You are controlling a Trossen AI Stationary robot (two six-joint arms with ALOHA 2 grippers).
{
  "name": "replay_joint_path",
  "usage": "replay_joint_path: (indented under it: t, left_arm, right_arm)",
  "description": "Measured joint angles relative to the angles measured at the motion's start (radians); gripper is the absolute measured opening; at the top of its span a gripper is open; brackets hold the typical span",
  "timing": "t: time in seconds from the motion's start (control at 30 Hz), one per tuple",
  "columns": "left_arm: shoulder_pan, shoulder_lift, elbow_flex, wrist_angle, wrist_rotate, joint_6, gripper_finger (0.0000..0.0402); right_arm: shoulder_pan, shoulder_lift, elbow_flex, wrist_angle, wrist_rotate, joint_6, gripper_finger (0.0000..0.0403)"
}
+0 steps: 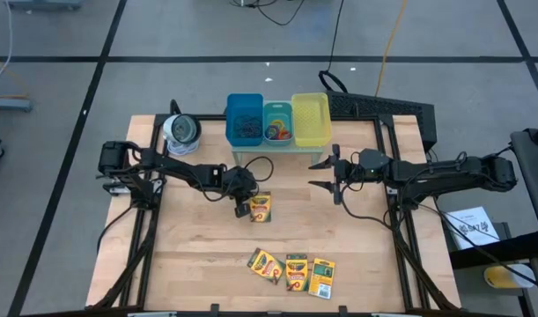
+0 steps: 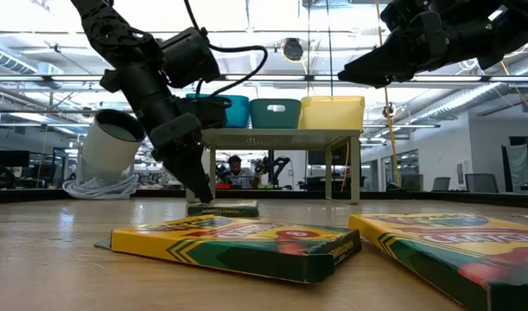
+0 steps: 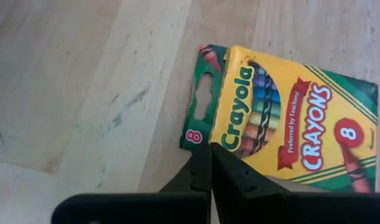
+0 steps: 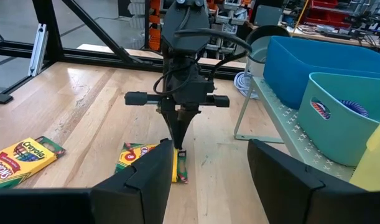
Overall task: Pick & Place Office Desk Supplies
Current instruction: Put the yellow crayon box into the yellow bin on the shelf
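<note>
Left gripper (image 1: 243, 208) is down at the tabletop, fingers pinched fully together, tips pressed against the edge of a lone crayon box (image 1: 261, 208) near the middle of the table (image 1: 189, 264). From the left wrist, the 2 dark fingers (image 3: 208, 171) meet in a single point right at the box's (image 3: 283, 124) long yellow edge, with nothing visible between them, so it is clenched, not clearly gripping the box. The low view has the fingertips (image 2: 199, 186) touching down on the top of that flat box (image 2: 223, 208), which lies flat on the wood. The right wrist camera looks straight at it: left gripper (image 4: 180, 146) pointing down, tips on the box (image 4: 140, 158).

Right gripper (image 1: 326, 173) hangs in the air over the table's right half, jaws spread apart, holding nothing. In its own view, both fingers (image 4: 140, 180) stand wide with bare wood between.

Out from there: 3 more crayon boxes (image 1: 293, 270) lie in a row near the table's front edge, just beside one another; 2 of them fill the foreground of the low view (image 2: 238, 242). At the back, a small rack carries a blue bin (image 1: 244, 120), a teal bin (image 1: 278, 123) with coloured ring bands (image 1: 277, 133) inside, and a yellow bin (image 1: 311, 119). A round silvery-white roll (image 1: 180, 132) sits at the back left, near the blue bin.
</note>
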Motion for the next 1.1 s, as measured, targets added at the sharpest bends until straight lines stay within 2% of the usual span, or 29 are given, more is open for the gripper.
replay_joint_path:
  t: [0.3, 0.43, 0.63, 0.9, 1.1]
  left_arm:
    - [-0.009, -0.057, 0.001, 0.011, -0.029, -0.002, 0.0001]
    - [0.002, -0.061, 0.002, 0.029, -0.053, -0.096, 0.0021]
    - [-0.016, -0.061, 0.002, 0.094, -0.009, -0.078, 0.0116]
    - [-0.044, 0.011, 0.004, 0.113, -0.091, -0.035, 0.0271]
    - [-0.043, 0.128, 0.008, 0.194, -0.028, -0.039, 0.0324]
  right_arm:
    - [0.0, 0.0, 0.0, 0.002, 0.0, 0.0, 0.0196]
    - [0.0, 0.0, 0.0, 0.003, 0.0, 0.0, 0.0196]
    - [0.0, 0.0, 0.0, 0.003, 0.0, 0.0, 0.0196]
    - [0.0, 0.0, 0.0, 0.003, 0.0, 0.0, 0.0196]
    - [0.0, 0.0, 0.0, 0.0, 0.0, 0.0, 0.0196]
